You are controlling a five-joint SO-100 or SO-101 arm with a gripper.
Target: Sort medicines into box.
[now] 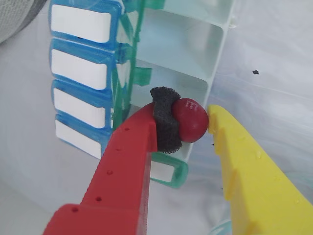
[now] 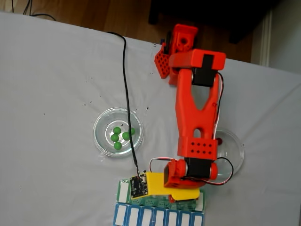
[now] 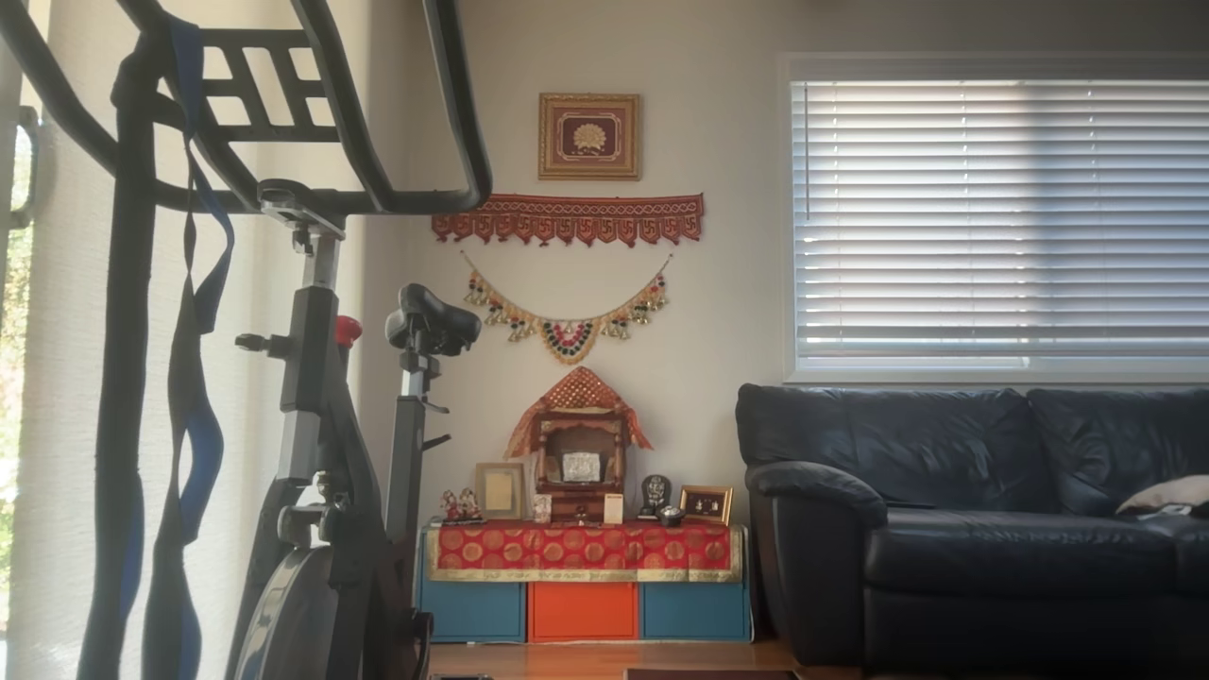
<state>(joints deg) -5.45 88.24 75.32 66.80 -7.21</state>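
In the wrist view a glossy dark red ball [image 1: 190, 120] is pinched between the black foam pad on my red finger [image 1: 128, 161] and the yellow finger [image 1: 244, 161]; my gripper [image 1: 188, 122] is shut on it, just over an open white compartment of the green-lidded box [image 1: 195, 54]. In the fixed view the gripper [image 2: 181, 194] hangs over the box [image 2: 123, 190] at the bottom edge. Several green balls [image 2: 120, 136] lie in the left glass dish [image 2: 101, 127]. One red ball [image 2: 219, 141] peeks out in the right dish [image 2: 234, 149], mostly hidden by the arm.
A blue-lidded row [image 1: 80, 73] adjoins the box, also at the bottom edge in the fixed view as the blue-lidded row [image 2: 160, 217]. A black cable [image 2: 126, 94] crosses the white cloth. The other view faces a living room with an exercise bike [image 3: 321, 397] and sofa [image 3: 973, 510].
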